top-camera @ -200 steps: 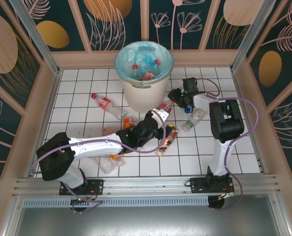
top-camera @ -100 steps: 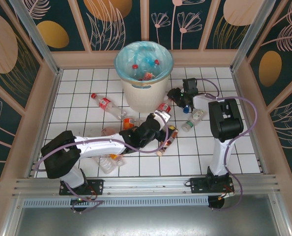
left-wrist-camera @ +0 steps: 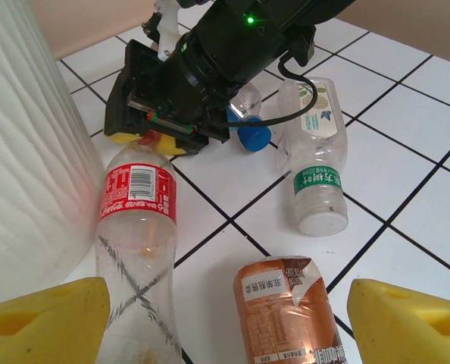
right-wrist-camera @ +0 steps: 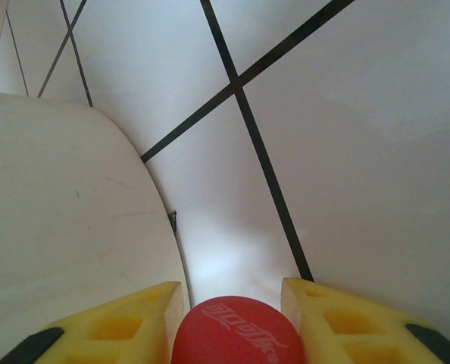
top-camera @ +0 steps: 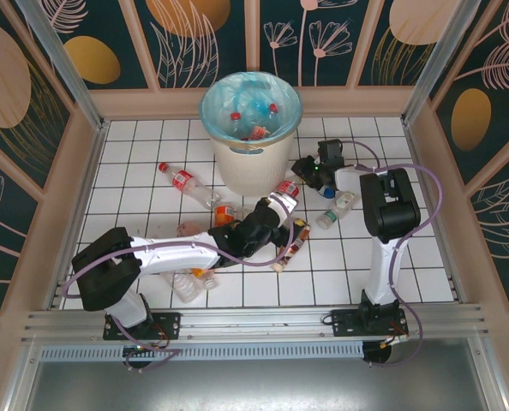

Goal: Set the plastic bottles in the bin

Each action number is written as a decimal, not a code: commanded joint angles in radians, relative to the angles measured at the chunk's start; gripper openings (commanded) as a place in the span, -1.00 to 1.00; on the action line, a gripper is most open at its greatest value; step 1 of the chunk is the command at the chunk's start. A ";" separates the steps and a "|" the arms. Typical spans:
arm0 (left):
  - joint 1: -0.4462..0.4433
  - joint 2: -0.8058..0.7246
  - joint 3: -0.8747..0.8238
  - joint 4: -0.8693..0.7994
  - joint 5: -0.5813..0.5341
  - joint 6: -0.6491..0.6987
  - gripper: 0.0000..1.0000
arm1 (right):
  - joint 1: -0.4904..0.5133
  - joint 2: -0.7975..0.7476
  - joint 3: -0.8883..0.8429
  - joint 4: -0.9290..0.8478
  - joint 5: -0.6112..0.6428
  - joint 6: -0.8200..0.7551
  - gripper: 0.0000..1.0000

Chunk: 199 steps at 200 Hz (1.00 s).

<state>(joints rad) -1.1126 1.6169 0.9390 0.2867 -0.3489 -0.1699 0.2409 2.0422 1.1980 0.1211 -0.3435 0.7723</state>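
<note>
White floor tiles (top-camera: 152, 154) with dark lines are lying under everything. Left of the bin (top-camera: 250, 167), a bottle with a red label (top-camera: 182, 181) is lying alone, and several bottles are lying inside the bin. Just in front of the bin, toward its right side, the left gripper (left-wrist-camera: 225, 303) is hovering with its yellow fingers (left-wrist-camera: 43, 318) spread wide, grasping nothing. Below it, a red-label bottle (left-wrist-camera: 138, 220) is lying beside the bin's wall, with a brown bottle (left-wrist-camera: 285, 311) next to it. The right gripper (right-wrist-camera: 232, 292) is clenching the red cap (right-wrist-camera: 232, 334) of that red-label bottle. Farther right of the bin, a green-label bottle (left-wrist-camera: 314, 163) is lying flat.
</note>
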 commanded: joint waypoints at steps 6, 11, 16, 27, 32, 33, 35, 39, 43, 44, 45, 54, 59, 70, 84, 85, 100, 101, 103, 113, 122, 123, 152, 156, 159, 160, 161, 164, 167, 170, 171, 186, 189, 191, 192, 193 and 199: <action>0.005 0.011 0.027 0.001 -0.008 0.001 0.64 | -0.003 -0.058 -0.030 0.017 0.016 0.004 -0.33; 0.004 0.010 0.028 0.001 -0.006 0.003 0.64 | -0.004 -0.071 -0.032 0.016 0.018 0.002 -0.36; 0.004 0.008 0.027 0.003 -0.003 0.004 0.64 | -0.004 -0.086 -0.035 0.016 0.021 0.001 -0.39; 0.004 0.003 0.027 0.003 0.004 0.006 0.64 | -0.004 -0.121 -0.039 0.011 0.030 -0.001 -0.47; 0.005 0.000 0.027 0.003 0.008 0.004 0.64 | -0.004 -0.137 -0.042 0.008 0.037 -0.003 -0.50; 0.004 -0.001 0.027 0.003 0.008 0.004 0.64 | -0.004 -0.140 -0.043 0.008 0.038 -0.003 -0.51; 0.004 -0.002 0.027 0.003 0.009 0.004 0.64 | -0.005 -0.148 -0.045 0.007 0.042 -0.004 -0.52; 0.004 -0.006 0.028 0.003 0.010 0.004 0.63 | -0.004 -0.162 -0.048 0.005 0.052 -0.004 -0.55; 0.004 -0.011 0.027 0.004 0.012 0.004 0.63 | -0.003 -0.177 -0.051 0.002 0.061 -0.008 -0.57; 0.005 -0.011 0.027 0.005 0.012 0.004 0.63 | -0.003 -0.180 -0.052 0.001 0.063 -0.007 -0.57; 0.004 -0.013 0.027 0.005 0.012 0.004 0.63 | -0.003 -0.185 -0.053 0.001 0.065 -0.009 -0.58; 0.004 -0.024 0.027 0.002 0.011 0.009 0.62 | -0.002 -0.220 -0.059 -0.006 0.091 -0.015 -0.60; 0.004 -0.032 0.027 0.003 0.008 0.011 0.62 | -0.001 -0.239 -0.066 -0.007 0.105 -0.021 -0.60; 0.005 -0.055 0.027 0.003 0.004 0.019 0.62 | 0.003 -0.288 -0.081 -0.006 0.137 -0.032 -0.62; 0.004 -0.090 0.027 0.001 0.007 0.028 0.62 | 0.013 -0.352 -0.097 -0.012 0.191 -0.051 -0.64; 0.005 -0.093 0.027 0.000 0.007 0.028 0.62 | 0.013 -0.358 -0.098 -0.013 0.195 -0.052 -0.64; 0.005 -0.140 0.062 -0.007 0.017 0.037 0.60 | 0.031 -0.426 -0.110 -0.023 0.258 -0.072 -0.65; 0.004 -0.144 0.063 -0.008 0.017 0.038 0.59 | 0.033 -0.431 -0.110 -0.024 0.262 -0.075 -0.65; 0.004 -0.150 0.064 -0.009 0.019 0.039 0.59 | 0.035 -0.441 -0.110 -0.027 0.271 -0.079 -0.66; 0.004 -0.186 0.071 -0.015 0.024 0.048 0.58 | 0.051 -0.483 -0.110 -0.039 0.322 -0.097 -0.67; 0.004 -0.217 0.075 -0.020 0.027 0.061 0.56 | 0.065 -0.521 -0.110 -0.051 0.353 -0.115 -0.67; 0.004 -0.220 0.075 -0.020 0.027 0.062 0.56 | 0.066 -0.525 -0.110 -0.051 0.365 -0.118 -0.67; 0.004 -0.310 0.078 -0.026 0.019 0.112 0.53 | 0.122 -0.635 -0.111 -0.089 0.532 -0.191 -0.69; 0.005 -0.324 0.078 -0.027 0.014 0.117 0.53 | 0.128 -0.651 -0.110 -0.097 0.556 -0.203 -0.69; 0.004 -0.332 0.077 -0.027 0.010 0.122 0.53 | 0.135 -0.662 -0.110 -0.105 0.575 -0.211 -0.69; 0.004 -0.336 0.077 -0.026 0.008 0.123 0.53 | 0.137 -0.666 -0.109 -0.107 0.583 -0.212 -0.70; 0.004 -0.338 0.076 -0.027 0.008 0.124 0.53 | 0.140 -0.670 -0.109 -0.109 0.590 -0.216 -0.70; 0.005 -0.349 0.074 -0.025 0.005 0.132 0.53 | 0.145 -0.680 -0.108 -0.115 0.608 -0.225 -0.70; 0.004 -0.359 0.072 -0.020 0.000 0.139 0.54 | 0.151 -0.690 -0.106 -0.122 0.625 -0.234 -0.70; 0.004 -0.369 0.069 -0.016 -0.005 0.146 0.54 | 0.156 -0.701 -0.104 -0.128 0.642 -0.242 -0.70; 0.004 -0.372 0.067 -0.014 -0.006 0.151 0.54 | 0.157 -0.705 -0.103 -0.132 0.647 -0.245 -0.70; 0.004 -0.428 0.040 0.031 -0.057 0.209 0.55 | 0.184 -0.754 -0.085 -0.187 0.731 -0.283 -0.70; 0.004 -0.439 0.012 0.043 -0.075 0.223 0.55 | 0.191 -0.764 -0.081 -0.199 0.747 -0.291 -0.70; 0.004 -0.448 0.002 0.054 -0.085 0.231 0.55 | 0.195 -0.772 -0.079 -0.207 0.758 -0.294 -0.70; 0.004 -0.451 -0.001 0.058 -0.090 0.234 0.55 | 0.198 -0.775 -0.077 -0.211 0.764 -0.298 -0.70; 0.004 -0.454 -0.006 0.061 -0.094 0.241 0.56 | 0.200 -0.778 -0.076 -0.214 0.770 -0.301 -0.70; 0.004 -0.475 -0.025 0.090 -0.126 0.269 0.56 | 0.220 -0.803 -0.071 -0.228 0.802 -0.322 -0.71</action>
<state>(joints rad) -1.1126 1.2175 0.9825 0.2852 -0.3656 -0.0265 0.4149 1.3266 1.0992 -0.0093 0.2367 0.5522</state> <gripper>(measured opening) 0.775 0.327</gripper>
